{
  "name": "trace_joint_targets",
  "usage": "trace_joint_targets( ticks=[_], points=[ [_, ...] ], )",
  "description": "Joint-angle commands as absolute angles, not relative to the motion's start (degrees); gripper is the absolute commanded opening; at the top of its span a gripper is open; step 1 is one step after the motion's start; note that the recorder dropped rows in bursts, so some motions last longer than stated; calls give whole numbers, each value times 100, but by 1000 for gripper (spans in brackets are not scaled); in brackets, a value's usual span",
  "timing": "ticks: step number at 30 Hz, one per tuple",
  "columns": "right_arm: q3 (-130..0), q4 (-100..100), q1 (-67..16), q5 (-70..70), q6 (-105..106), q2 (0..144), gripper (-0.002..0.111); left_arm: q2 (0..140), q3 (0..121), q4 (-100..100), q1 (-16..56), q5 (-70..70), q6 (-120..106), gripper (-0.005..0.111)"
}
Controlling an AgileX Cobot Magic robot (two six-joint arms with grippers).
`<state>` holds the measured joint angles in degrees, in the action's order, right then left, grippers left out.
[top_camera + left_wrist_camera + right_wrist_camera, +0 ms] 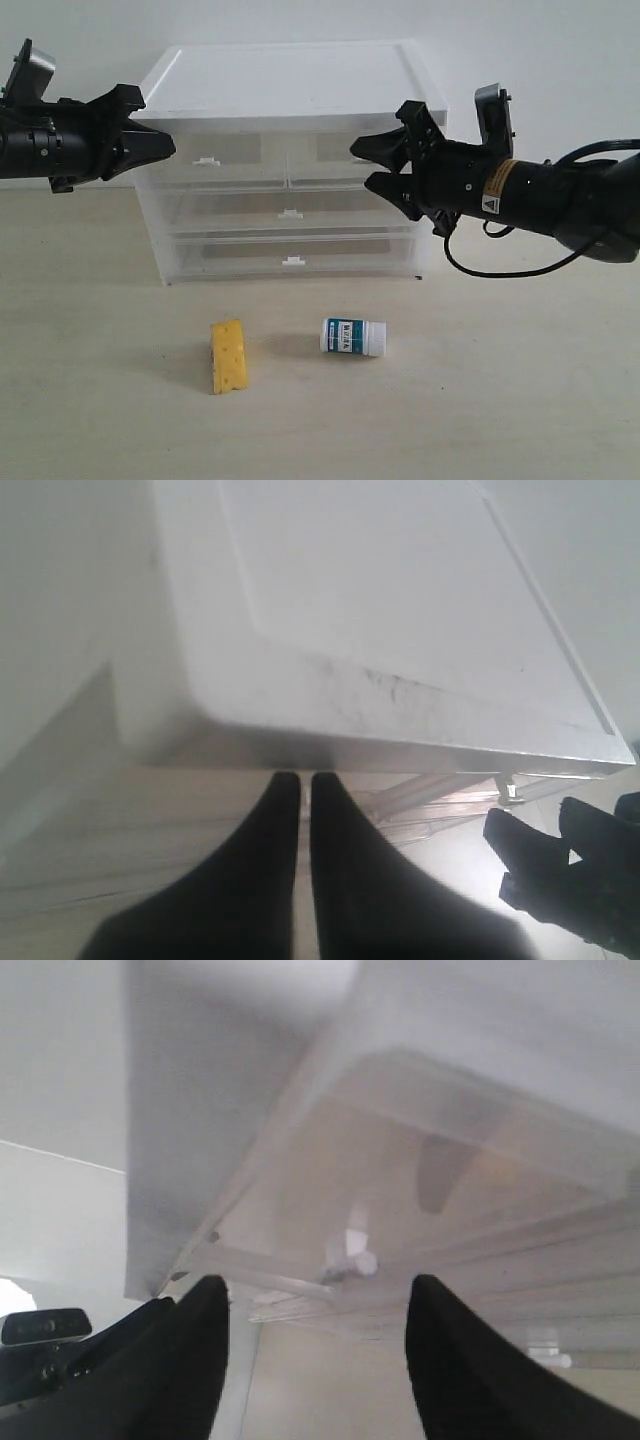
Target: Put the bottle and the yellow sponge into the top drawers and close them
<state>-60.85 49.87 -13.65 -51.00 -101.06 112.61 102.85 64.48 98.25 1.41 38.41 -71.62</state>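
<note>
My right fingers (380,148) cross the right top drawer (322,160) in the exterior view — I cannot make out its handle tab there. The print on the bottle (353,337) is too small to read, and my left arm (40,145) and right arm (570,200) run off the edges.

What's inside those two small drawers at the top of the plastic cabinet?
Through their cloudy fronts the top drawers show no clear object, only haze, with a dark brown shape and an orange patch in one; their far corners are hidden. The bottle and the yellow sponge lie outside on the table.

Open tabletop (500,400) round yellow sponge (228,357), bottle (353,337); gap between them. Cabinet (290,90) behind; left claw (168,147), right claw (362,165) flank top drawers (250,155).
</note>
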Motion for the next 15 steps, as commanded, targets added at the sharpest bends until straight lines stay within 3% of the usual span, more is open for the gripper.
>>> trace_joint_targets(
  ticks=[1, 3, 5, 7, 11, 15],
  points=[
    [-6128, 4777, -1372, -5053, -9767, 11265, 46, 10277, 6538, 9995, 137, 3736, -7201, 4],
    [-6128, 4662, -1372, -4996, -9580, 11265, 29, 10277, 6538, 9995, 137, 3736, -7202, 4],
    [-6128, 4626, -1372, -4996, -9552, 11265, 21, 10277, 6538, 9995, 137, 3736, -7202, 4],
    [-6128, 4575, -1372, -4996, -9576, 11265, 23, 10277, 6538, 9995, 137, 3736, -7202, 4],
    [-6128, 4501, -1372, -5095, -9600, 11265, 38, 10277, 6538, 9995, 137, 3736, -7202, 4],
    [-6128, 4489, -1372, -5095, -9711, 11288, 39, 10277, 6538, 9995, 137, 3736, -7202, 4]
  ],
)
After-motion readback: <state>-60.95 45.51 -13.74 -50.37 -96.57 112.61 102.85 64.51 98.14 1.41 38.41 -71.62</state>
